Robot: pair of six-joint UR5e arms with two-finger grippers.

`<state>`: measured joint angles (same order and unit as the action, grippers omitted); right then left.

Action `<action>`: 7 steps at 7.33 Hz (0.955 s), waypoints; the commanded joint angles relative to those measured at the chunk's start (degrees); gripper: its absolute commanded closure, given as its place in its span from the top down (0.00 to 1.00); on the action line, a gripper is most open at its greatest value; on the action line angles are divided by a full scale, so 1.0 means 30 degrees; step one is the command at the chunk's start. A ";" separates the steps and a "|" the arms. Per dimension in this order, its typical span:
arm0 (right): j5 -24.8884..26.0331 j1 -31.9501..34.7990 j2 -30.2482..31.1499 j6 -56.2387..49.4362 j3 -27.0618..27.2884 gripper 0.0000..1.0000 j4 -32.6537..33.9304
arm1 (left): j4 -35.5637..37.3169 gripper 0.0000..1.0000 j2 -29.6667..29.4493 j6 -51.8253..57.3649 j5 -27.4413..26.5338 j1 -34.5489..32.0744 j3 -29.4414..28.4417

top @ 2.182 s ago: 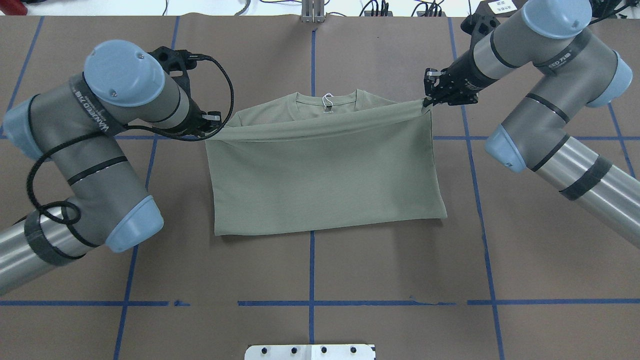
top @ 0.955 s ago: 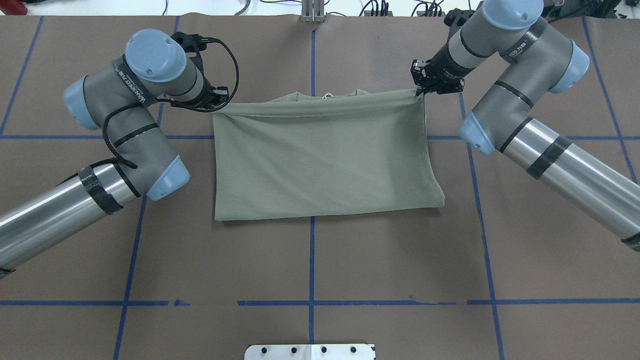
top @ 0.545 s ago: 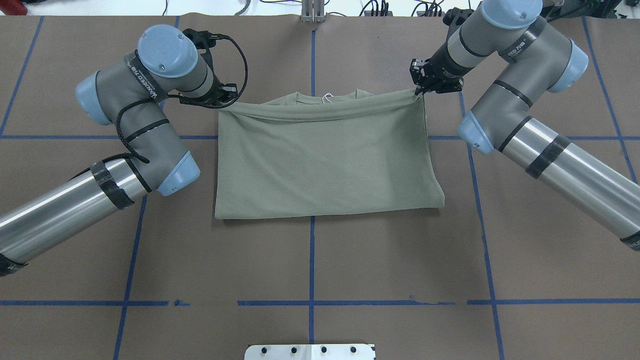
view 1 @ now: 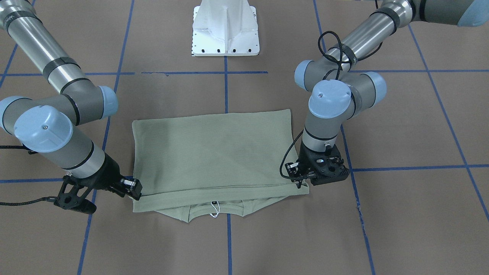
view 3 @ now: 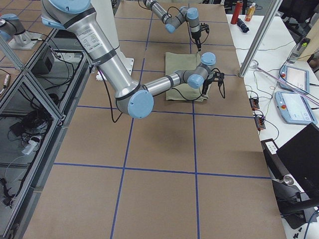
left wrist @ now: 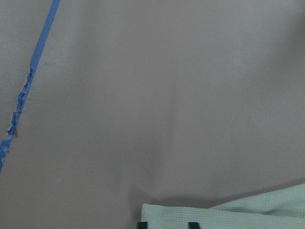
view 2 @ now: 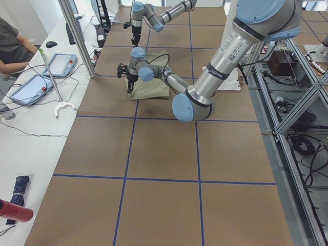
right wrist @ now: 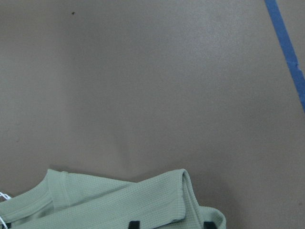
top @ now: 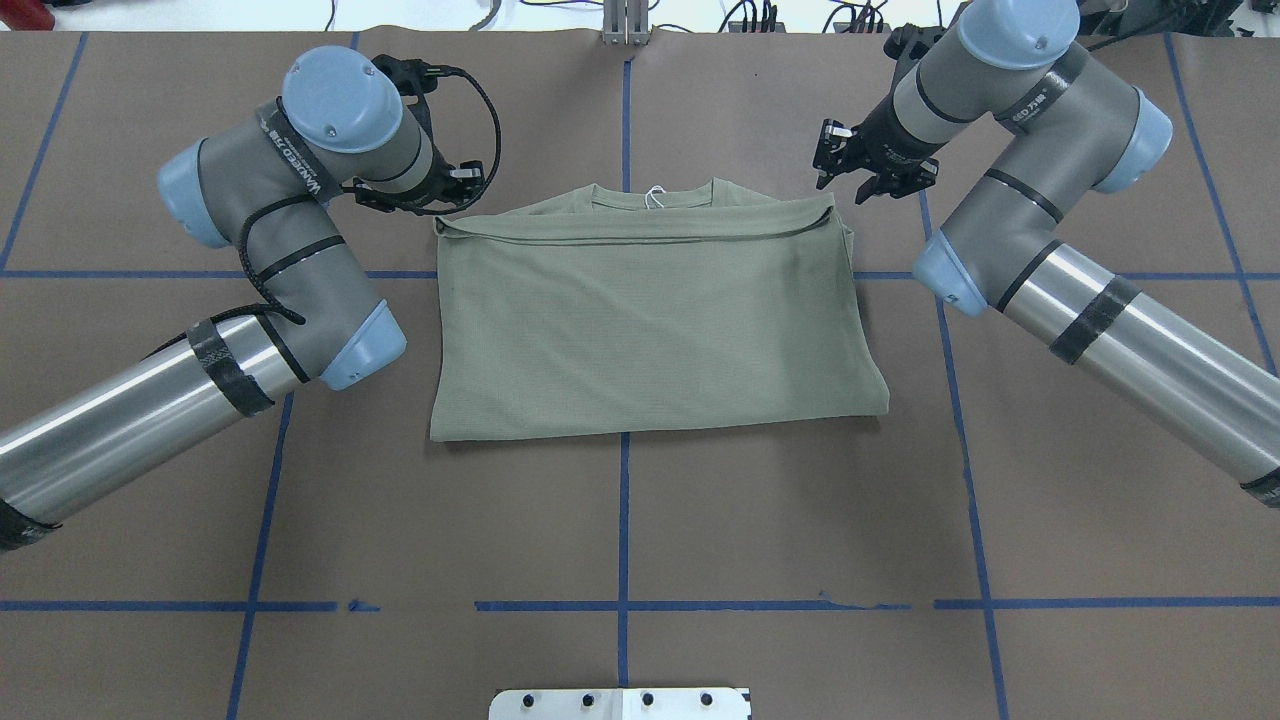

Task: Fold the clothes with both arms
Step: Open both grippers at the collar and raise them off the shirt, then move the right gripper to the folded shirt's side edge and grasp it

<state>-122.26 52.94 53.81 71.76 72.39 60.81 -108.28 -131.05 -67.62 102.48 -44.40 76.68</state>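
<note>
The sage-green shirt (top: 650, 320) lies folded in half on the brown table, its doubled edge just short of the collar (top: 652, 194) and white tag (view 1: 214, 212). My left gripper (top: 452, 198) hovers at the fold's far left corner, seen from the front as (view 1: 301, 185). In the left wrist view its fingertips (left wrist: 141, 224) stand apart with cloth lying between them, open. My right gripper (top: 850, 190) is at the far right corner, fingers spread, open over the cloth (right wrist: 143, 200).
The white pedestal base (view 1: 226, 28) stands at the near table edge. Blue tape lines (top: 624, 540) grid the brown surface. A side bench with tablets (view 2: 28, 87) and a seated person (view 2: 13, 43) runs along the far edge behind a metal post (view 2: 77, 36).
Both arms carried the lifted hem away from the robot toward the collar and lowered it. The hem then dropped flat and both grippers opened, letting go of the corners.
</note>
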 commanded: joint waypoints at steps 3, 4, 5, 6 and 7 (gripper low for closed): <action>0.0033 -0.2608 0.5216 -0.0013 0.4851 1.00 -0.1873 | 0.0321 1.00 0.0148 -0.0046 0.0028 -0.0025 0.1036; 0.0003 -0.3313 0.6918 0.0190 0.7222 1.00 -0.1669 | 0.0670 1.00 0.0179 -0.0105 -0.0001 -0.0054 0.1767; 0.0090 -0.3929 0.8414 0.0772 0.8754 1.00 -0.1667 | 0.1253 1.00 0.0179 -0.0105 -0.0001 -0.0025 0.2238; 0.0091 -0.4110 0.8632 0.0807 0.9001 1.00 -0.1667 | 0.1259 1.00 0.0179 -0.0105 -0.0001 -0.0025 0.2359; 0.0410 -0.4691 0.8663 0.0807 0.8887 1.00 -0.1667 | 0.1259 1.00 0.0179 -0.0105 -0.0001 0.0004 0.2389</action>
<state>-121.81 40.77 78.65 73.90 98.12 55.79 -104.76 -130.53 -67.93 102.48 -44.46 83.38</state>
